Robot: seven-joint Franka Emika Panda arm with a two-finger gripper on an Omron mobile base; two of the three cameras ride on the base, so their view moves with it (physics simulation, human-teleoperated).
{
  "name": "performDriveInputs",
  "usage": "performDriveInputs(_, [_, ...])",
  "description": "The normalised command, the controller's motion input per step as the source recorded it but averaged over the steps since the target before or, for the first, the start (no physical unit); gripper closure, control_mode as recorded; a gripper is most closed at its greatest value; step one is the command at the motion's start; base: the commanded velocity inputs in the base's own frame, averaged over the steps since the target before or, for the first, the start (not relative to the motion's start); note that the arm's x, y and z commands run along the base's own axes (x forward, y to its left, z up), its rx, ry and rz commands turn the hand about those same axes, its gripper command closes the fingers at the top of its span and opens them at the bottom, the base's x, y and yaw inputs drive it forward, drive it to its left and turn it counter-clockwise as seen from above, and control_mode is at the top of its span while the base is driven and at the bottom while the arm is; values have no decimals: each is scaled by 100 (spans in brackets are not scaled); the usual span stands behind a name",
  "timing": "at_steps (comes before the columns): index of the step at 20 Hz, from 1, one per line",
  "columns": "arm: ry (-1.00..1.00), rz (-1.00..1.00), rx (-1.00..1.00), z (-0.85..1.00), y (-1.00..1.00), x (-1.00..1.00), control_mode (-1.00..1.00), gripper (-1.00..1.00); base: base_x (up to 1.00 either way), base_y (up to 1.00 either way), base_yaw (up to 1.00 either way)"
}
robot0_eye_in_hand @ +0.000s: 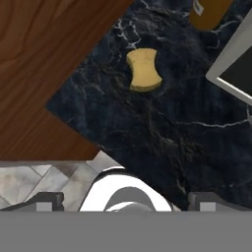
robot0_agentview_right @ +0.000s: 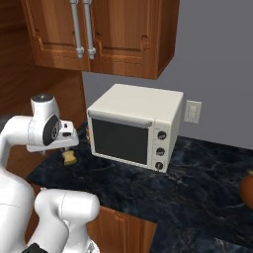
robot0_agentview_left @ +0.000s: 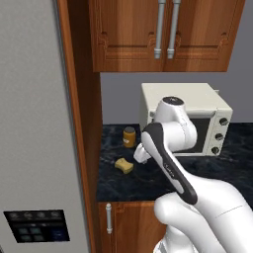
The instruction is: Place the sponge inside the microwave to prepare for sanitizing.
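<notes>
Approach to sponge, pick not yet made.
Gripper (robot0_eye_in_hand: 125, 204) stood open, empty; sponge (robot0_eye_in_hand: 143, 69) lay at twelve o'clock on counter (robot0_eye_in_hand: 162, 133). Recommended centring, then descending squarely.

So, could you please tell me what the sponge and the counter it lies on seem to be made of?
The sponge looks like soft foam: matte yellowish tan, with pinched-in sides and rounded edges. The counter looks like polished stone, perhaps marble or granite: black with thin pale veins. Being rendered, neither is certain.
</notes>
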Motion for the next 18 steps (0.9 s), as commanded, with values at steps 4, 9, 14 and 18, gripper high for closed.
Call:
performDriveInputs(4, [-2, 0, -3, -14, 24, 36, -100, -100, 0, 0, 0])
performDriveInputs(9, [0, 0, -1, -10, 28, 35, -100, -100, 0, 0, 0])
performDriveInputs(14, [1, 0, 0, -20, 10, 46, -100, -100, 0, 0, 0])
performDriveInputs(18, [0, 0, 0, -31, 5, 40, -100, -100, 0, 0, 0])
